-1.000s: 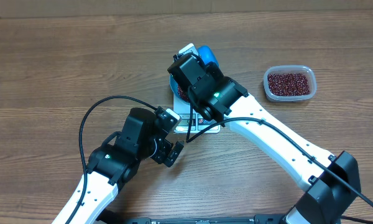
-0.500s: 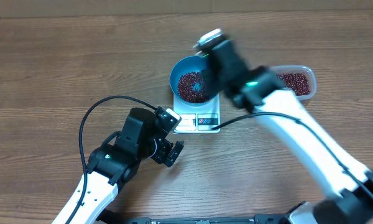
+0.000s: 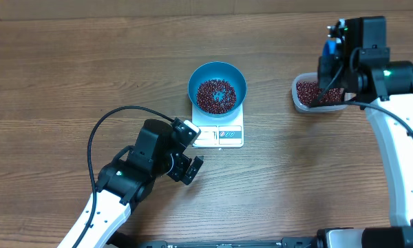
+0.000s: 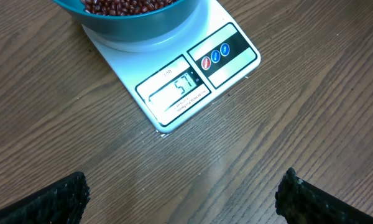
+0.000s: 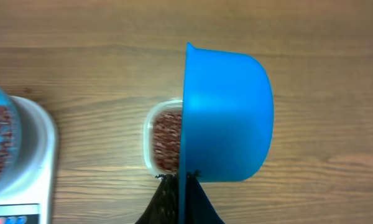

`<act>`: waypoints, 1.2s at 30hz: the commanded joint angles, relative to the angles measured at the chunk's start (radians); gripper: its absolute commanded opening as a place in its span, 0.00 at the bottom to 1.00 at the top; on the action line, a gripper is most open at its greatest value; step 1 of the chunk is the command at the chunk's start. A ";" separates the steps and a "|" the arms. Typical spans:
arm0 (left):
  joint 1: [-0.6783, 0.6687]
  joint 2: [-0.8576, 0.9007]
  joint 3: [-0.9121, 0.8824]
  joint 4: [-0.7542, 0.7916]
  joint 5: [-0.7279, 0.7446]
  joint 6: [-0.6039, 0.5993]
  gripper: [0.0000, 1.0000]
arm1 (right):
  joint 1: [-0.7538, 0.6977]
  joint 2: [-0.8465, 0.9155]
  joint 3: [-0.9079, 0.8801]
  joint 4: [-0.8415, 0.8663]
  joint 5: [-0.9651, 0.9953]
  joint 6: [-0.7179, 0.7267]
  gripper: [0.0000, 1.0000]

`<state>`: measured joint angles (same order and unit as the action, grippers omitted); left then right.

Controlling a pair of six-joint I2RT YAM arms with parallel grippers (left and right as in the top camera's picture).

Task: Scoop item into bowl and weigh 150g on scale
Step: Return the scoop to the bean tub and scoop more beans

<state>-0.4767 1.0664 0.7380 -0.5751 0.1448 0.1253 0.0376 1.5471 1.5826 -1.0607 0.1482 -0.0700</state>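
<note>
The blue bowl (image 3: 217,72) stands on the white scale (image 3: 220,136) and holds a heap of maroon beans (image 3: 215,95). In the left wrist view the scale's display (image 4: 177,90) faces me below the bowl (image 4: 137,22). My left gripper (image 3: 193,169) (image 4: 183,199) hangs open over bare wood just in front of the scale, holding nothing. My right gripper (image 3: 328,58) (image 5: 181,186) is shut on the handle of a small blue scoop (image 5: 227,115), held on edge above the clear tub (image 3: 320,93) (image 5: 165,140) of beans at the right.
Black cable loops from the left arm across the wood at the front left (image 3: 96,131). The right arm (image 3: 399,151) runs down the table's right side. The scale's edge (image 5: 25,162) shows left of the tub in the right wrist view.
My right arm has swung from over the bowl to the right, carrying the scoop, and now hangs above the tub. The left arm has not moved.
</note>
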 commanded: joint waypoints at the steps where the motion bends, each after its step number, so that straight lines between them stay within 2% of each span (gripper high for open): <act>1: -0.002 0.005 -0.003 0.003 -0.007 -0.017 1.00 | -0.019 0.052 -0.026 0.003 0.023 -0.037 0.04; 10: -0.002 0.005 -0.003 0.003 -0.007 -0.017 1.00 | -0.019 0.194 -0.026 -0.010 0.158 -0.035 0.04; 26: -0.002 0.006 -0.003 0.003 -0.006 -0.017 0.99 | -0.019 0.333 -0.026 -0.020 0.174 -0.006 0.04; 30: -0.002 0.006 -0.003 0.003 -0.006 -0.017 1.00 | -0.019 0.352 -0.026 -0.022 0.156 -0.006 0.04; 36: -0.002 0.006 -0.003 0.003 -0.006 -0.017 0.99 | -0.019 0.367 -0.026 -0.038 0.000 -0.019 0.04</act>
<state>-0.4767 1.0664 0.7380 -0.5751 0.1448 0.1253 0.0204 1.8900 1.5612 -1.0969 0.2459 -0.0879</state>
